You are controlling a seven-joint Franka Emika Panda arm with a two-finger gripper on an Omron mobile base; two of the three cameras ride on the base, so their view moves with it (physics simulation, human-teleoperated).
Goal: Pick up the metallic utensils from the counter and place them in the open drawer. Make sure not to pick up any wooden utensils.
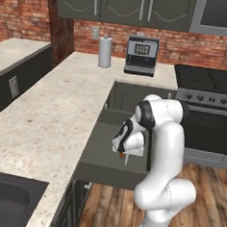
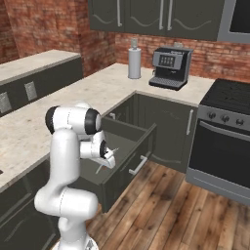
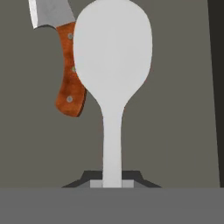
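Observation:
My gripper point(image 3: 112, 182) is shut on the slim handle of a silver-grey metallic utensil point(image 3: 113, 61), a spoon whose round head points away from the hand. Both hang over the inside of the open drawer point(image 3: 179, 109). A knife point(image 3: 69, 74) with an orange-brown riveted handle and steel blade lies on the drawer floor behind the spoon head. In the base views the hand point(image 1: 126, 144) point(image 2: 106, 157) reaches down into the dark grey-green drawer point(image 1: 98, 174) point(image 2: 133, 155), which sticks out from under the pale speckled counter point(image 1: 53, 110) point(image 2: 34, 122). The wooden utensils are out of view.
A paper towel roll point(image 1: 105, 51) and a coffee machine point(image 1: 141, 56) stand at the counter's back corner. A black stove point(image 1: 211, 94) is to the right, and a dark sink point(image 1: 7, 198) near left. A wooden floor point(image 2: 185, 215) lies in front of the drawer.

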